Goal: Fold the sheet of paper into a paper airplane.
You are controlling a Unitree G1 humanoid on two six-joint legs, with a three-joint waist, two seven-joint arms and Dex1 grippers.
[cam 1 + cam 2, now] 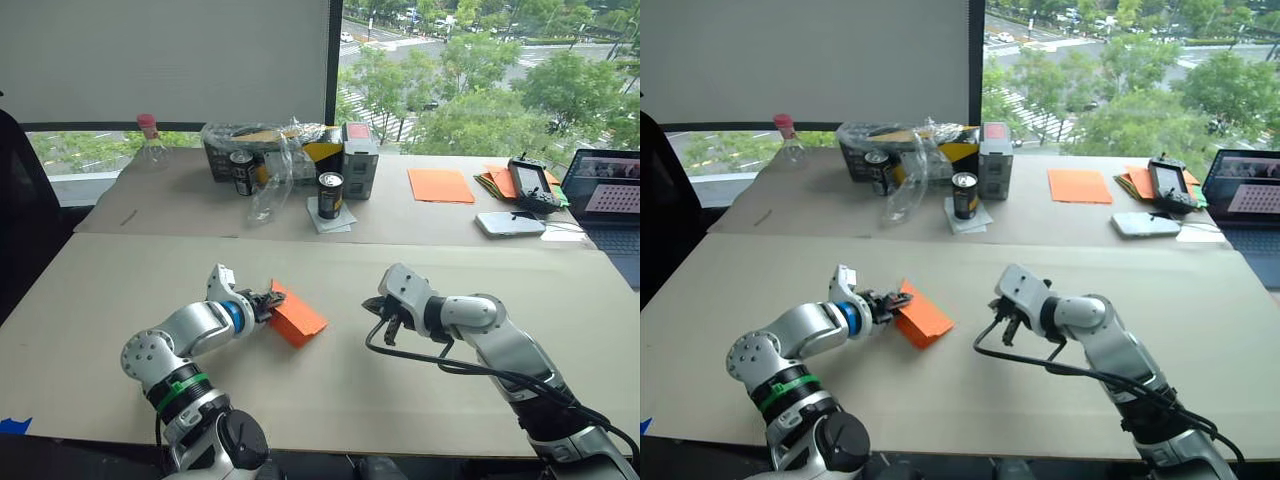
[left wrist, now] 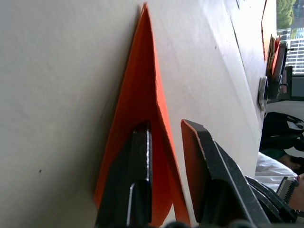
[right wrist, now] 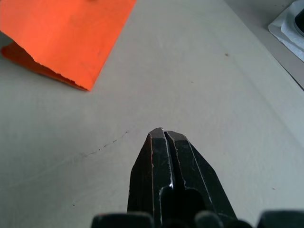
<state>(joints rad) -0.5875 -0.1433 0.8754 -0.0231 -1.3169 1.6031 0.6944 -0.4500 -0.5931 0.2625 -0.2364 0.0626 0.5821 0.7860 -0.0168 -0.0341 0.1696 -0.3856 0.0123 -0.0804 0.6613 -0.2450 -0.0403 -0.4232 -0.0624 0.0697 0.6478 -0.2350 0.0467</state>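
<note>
The sheet of paper (image 1: 298, 318) is bright orange and folded into a pointed, layered wedge. It lies on the near table a little left of centre. My left gripper (image 1: 270, 300) is at its left end. In the left wrist view the two fingers (image 2: 140, 156) stand apart, with the upper flap of the paper (image 2: 137, 90) running between them, so the gripper is slightly open. My right gripper (image 1: 378, 318) hovers low over bare table to the right of the paper, apart from it. Its fingers (image 3: 164, 156) are shut on nothing.
The back table holds a plastic-wrapped box (image 1: 262, 150), two cans (image 1: 330, 194), a bottle (image 1: 150, 140), a smooth orange sheet (image 1: 440, 185), a pile of orange sheets (image 1: 493, 180), a controller (image 1: 528, 183), a phone (image 1: 510, 223) and a laptop (image 1: 610, 200).
</note>
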